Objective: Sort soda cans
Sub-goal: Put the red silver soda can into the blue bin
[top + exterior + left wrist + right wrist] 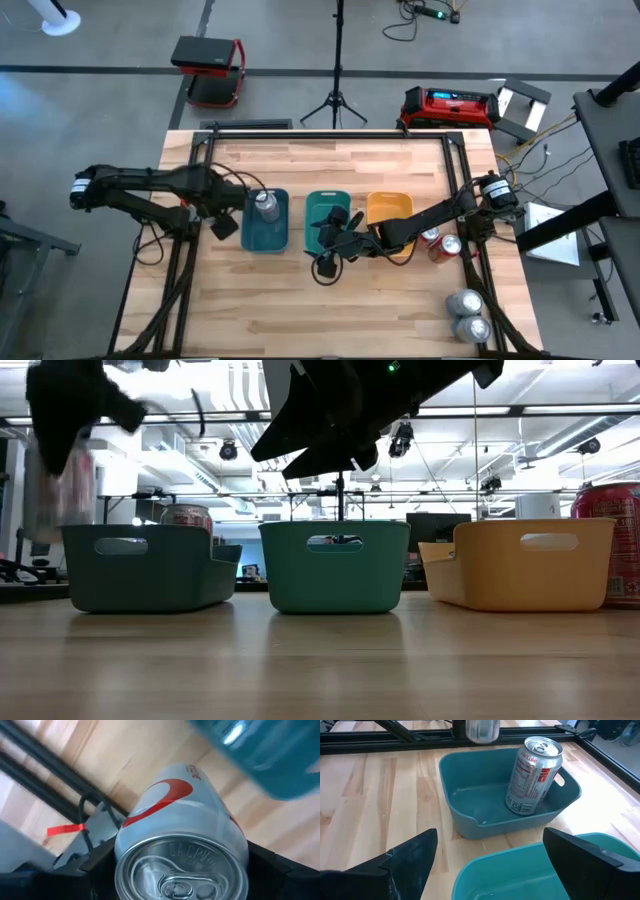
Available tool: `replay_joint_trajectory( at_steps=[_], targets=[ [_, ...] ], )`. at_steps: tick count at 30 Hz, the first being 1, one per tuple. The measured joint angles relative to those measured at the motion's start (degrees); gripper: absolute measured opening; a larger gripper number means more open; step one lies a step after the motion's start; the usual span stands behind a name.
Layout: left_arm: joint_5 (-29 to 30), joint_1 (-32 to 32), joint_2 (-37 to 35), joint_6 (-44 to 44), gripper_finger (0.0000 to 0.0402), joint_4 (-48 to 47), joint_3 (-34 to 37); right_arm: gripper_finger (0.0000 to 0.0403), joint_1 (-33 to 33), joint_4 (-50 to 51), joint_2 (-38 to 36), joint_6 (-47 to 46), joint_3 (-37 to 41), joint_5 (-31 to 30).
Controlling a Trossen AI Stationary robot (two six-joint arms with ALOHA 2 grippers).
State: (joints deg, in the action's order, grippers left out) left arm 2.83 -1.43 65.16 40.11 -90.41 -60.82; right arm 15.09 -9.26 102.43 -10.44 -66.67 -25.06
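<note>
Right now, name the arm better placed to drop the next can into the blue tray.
Left: its gripper already grips a silver can beside the blue tray. The right gripper hangs open, empty, by the green tray.

Three plastic trays stand in a row mid-table (300, 310): teal tray (266, 236), green tray (322, 208), orange tray (390, 207). A tripod (337, 95) stands beyond the table's far edge.

The butcher-block table (330, 300) is pale, smooth wood. The teal tray (470, 815) looks matt plastic. The silver soda can (534, 775) is glossy printed metal.
</note>
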Motion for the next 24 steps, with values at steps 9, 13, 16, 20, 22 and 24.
replay_joint_trajectory(
  at_steps=[9, 13, 16, 20, 22, 24],
  targets=[
    [2.3, 2.3, -0.6, -0.5, 0.0288, 4.5, -13.5, 0.0359, -0.1, -0.2, 0.0, 0.6, 0.0, -0.1],
    [3.9, 4.9, 1.6, -0.6, 0.0288, 5.9, -14.9, 0.0359, -0.1, -0.2, 0.0, 0.6, 0.0, -0.3],
    [3.9, 7.1, 3.7, -0.7, 0.0288, 8.3, -14.4, 0.0359, -0.2, -0.3, 0.0, 0.6, 0.0, -0.4],
    [3.1, 9.2, 7.1, -0.2, 0.0288, 8.0, -13.6, 0.0359, -0.5, -0.3, 0.0, 0.4, 0.0, -0.4],
    [3.1, 9.6, 8.6, 1.1, 0.0288, 8.2, -13.6, 0.0359, -0.6, -0.3, 0.0, 0.4, 0.0, -0.4],
    [3.2, 9.8, 10.2, 2.5, 0.0288, 8.4, -13.6, 0.0359, -0.7, -0.3, 0.0, 0.4, 0.0, -0.4]
  ],
)
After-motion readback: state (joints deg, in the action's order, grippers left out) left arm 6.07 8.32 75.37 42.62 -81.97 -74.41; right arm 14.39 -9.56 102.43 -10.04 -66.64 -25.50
